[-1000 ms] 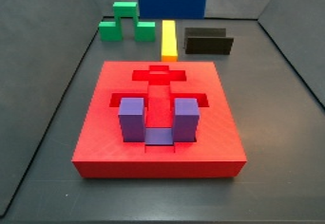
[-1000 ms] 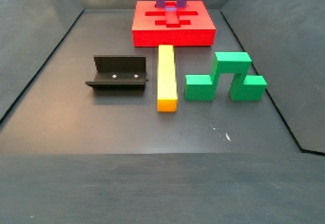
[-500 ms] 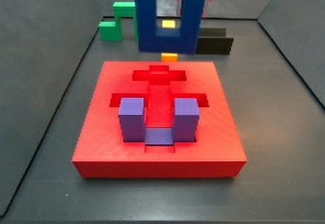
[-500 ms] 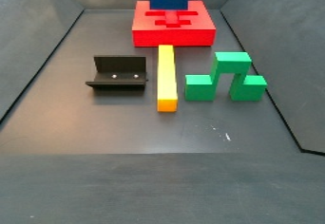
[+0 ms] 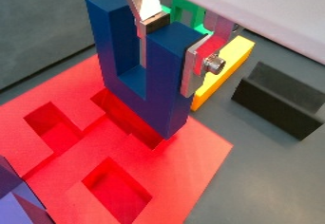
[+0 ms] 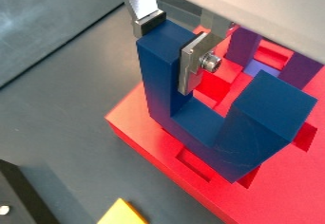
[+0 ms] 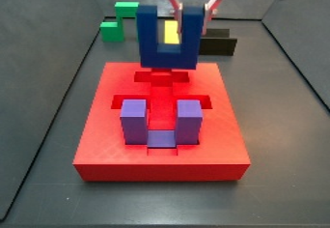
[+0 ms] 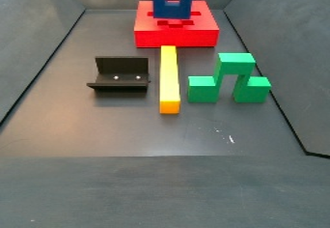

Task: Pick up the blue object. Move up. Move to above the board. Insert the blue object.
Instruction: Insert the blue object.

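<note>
We are noting the gripper clamping one prong of the blue object, a dark navy U-shaped block standing upright with prongs up. It is hanging over the board, near its far recesses, behind the purple block.

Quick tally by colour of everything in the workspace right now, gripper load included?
Blue: 1, the blue object, held in the gripper above the board
Red: 1, the board
Purple: 1, U-shaped block seated in the board
Green: 1, stepped block
Yellow: 1, bar
Black: 1, fixture
Total: 6
</note>
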